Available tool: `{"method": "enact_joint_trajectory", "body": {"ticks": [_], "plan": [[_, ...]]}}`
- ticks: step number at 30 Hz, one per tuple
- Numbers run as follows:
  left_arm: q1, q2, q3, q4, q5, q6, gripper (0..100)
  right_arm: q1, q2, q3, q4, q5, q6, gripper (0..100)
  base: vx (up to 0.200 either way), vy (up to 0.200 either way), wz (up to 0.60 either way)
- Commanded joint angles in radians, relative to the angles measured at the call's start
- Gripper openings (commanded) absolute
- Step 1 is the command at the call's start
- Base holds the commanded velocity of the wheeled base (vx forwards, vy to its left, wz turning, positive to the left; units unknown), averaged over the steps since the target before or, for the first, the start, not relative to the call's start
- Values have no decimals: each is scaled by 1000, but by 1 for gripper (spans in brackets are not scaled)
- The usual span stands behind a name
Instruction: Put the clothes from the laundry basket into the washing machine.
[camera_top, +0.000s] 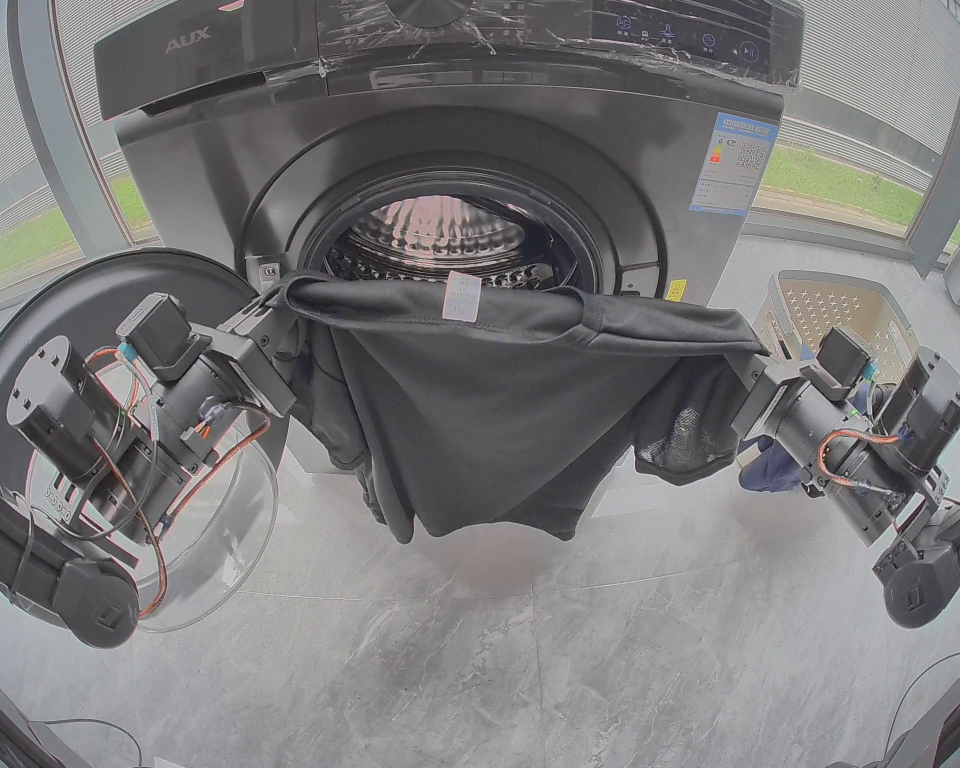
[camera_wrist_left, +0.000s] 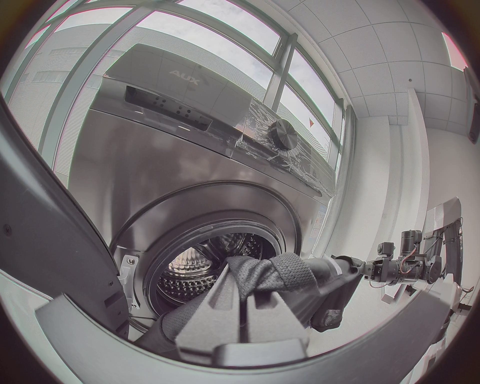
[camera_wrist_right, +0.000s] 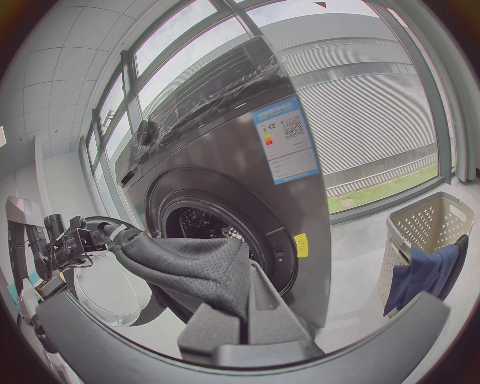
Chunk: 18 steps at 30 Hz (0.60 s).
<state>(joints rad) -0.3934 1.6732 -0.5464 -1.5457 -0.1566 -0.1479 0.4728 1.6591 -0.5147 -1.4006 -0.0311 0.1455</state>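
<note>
Where the pale grey tiled floor (camera_top: 600, 640) meets the window wall, the dark grey washing machine (camera_top: 200, 170) stands facing the robot. Its round door (camera_top: 90, 300) is swung fully open to the robot's left, and the steel drum (camera_top: 440, 235) is lit and visible through the opening. Across the front of that opening a black T-shirt (camera_top: 490, 420) is stretched wide between the two arms. Its upper edge runs nearly level across the lower part of the porthole and its body sags in folds toward the floor; the cloth is outside the drum, not in it. To the right of the machine, behind the right arm, the beige perforated laundry basket (camera_top: 850, 310) sits on the floor with a dark blue garment (camera_top: 775, 465) draped over its near rim. The left gripper (camera_top: 268, 318) is closed tight on the shirt's left end, just beside the door hinge, and its wrist view shows mesh fabric bunched over and between the fingers. The right gripper (camera_top: 748, 372) is likewise pinched on the shirt's right end, near the basket, with the fabric trapped between its fingers. A blue-bordered energy label (camera_top: 733, 163) is stuck on the machine's upper right front. A small white tag (camera_top: 462, 296) shows on the shirt's top edge, and a little yellow sticker (camera_top: 677, 290) sits right of the porthole.
</note>
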Motion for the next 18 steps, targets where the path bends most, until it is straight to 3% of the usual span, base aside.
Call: {"method": "enact_joint_trajectory", "body": {"ticks": [1,18], "plan": [[1,-6,-3,-1,0,-1,0,-17,-18,-5,3,0,-1,0,0,0,0],[2,-4,2,-1,-4,-1,0,-40,-33,-16,11,0,-6,0,0,0,0]]}}
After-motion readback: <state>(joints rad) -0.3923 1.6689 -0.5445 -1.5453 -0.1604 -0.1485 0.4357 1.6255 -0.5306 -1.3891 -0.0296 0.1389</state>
